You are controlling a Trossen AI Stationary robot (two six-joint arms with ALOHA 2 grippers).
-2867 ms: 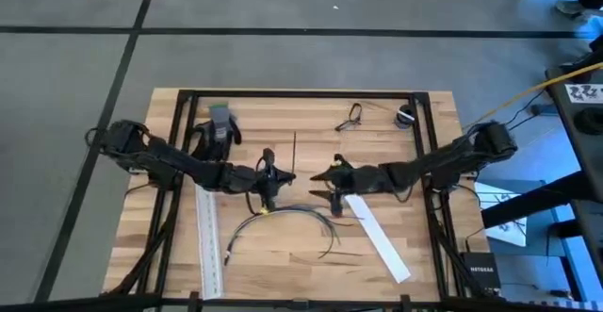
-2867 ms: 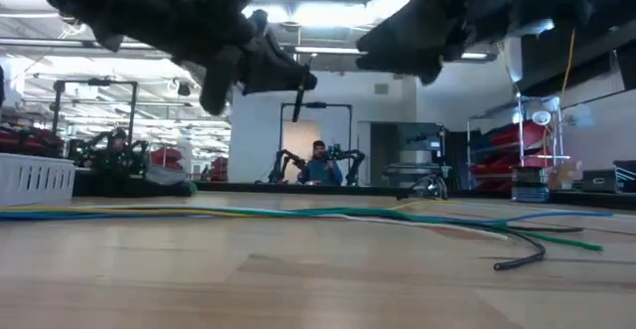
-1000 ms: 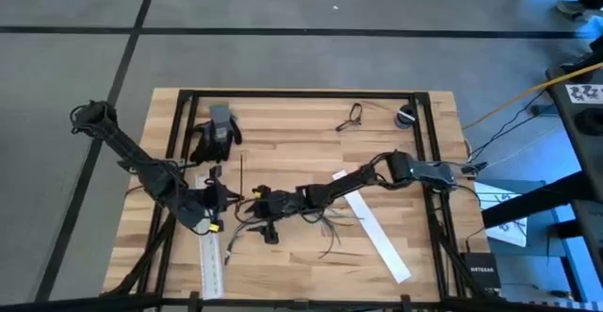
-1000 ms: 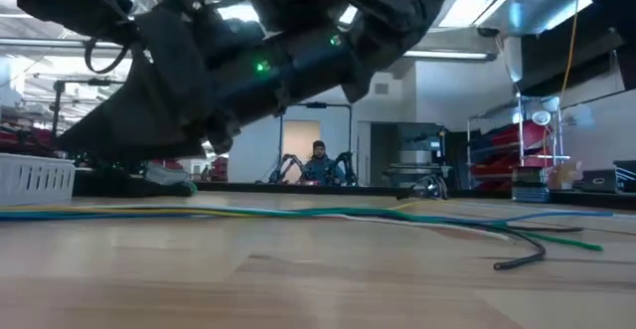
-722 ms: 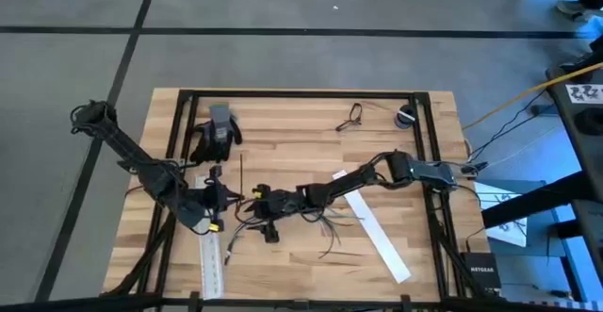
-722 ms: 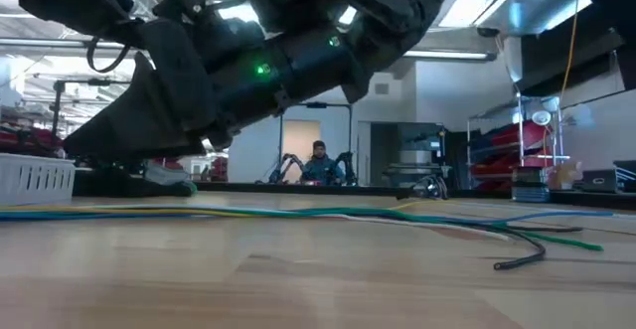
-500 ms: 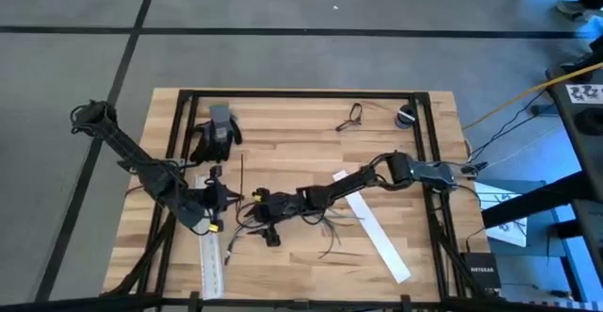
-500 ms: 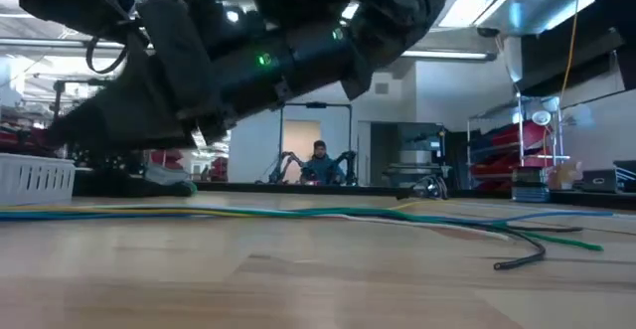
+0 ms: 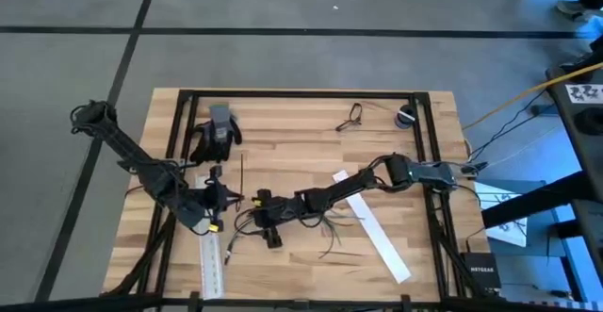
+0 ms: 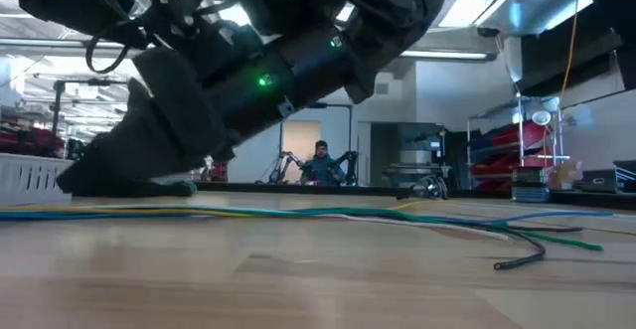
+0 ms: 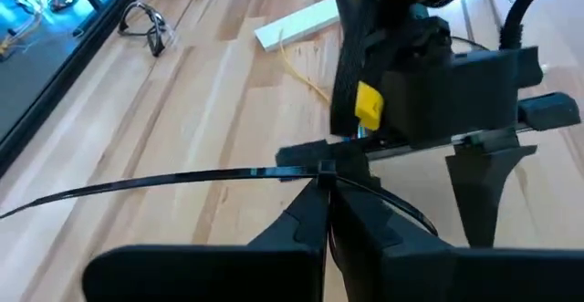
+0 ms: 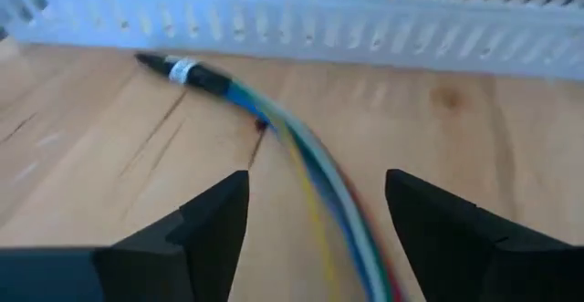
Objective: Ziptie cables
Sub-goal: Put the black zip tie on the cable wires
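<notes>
High view, left gripper: I am holding my left gripper low over the wooden table, just beside the left end of the cables.
High view, right gripper: my right gripper is reaching across from the right. It has edged nearer the front edge than it was half a second ago, onto that same end of the bunch.
High view, cables: they are lying mid-table between the slotted white duct and the flat white strip, their far ends splaying.
Low view, arms: my arms are filling the upper left and sitting lower over the table than a moment ago. The cables are stretching flat across the wood.
Left wrist view, tool: my left gripper is clenched on a black zip tie, the strap trailing out sideways. The right gripper is hanging close in front.
Right wrist view, tool: my right gripper is released, its fingers wide apart. The cables are running between them, untouched, beside the duct.
Meaning: the drop seems to be bringing me to the grasp, so I am judging the bunch not yet lifted and the tie not yet looped.
</notes>
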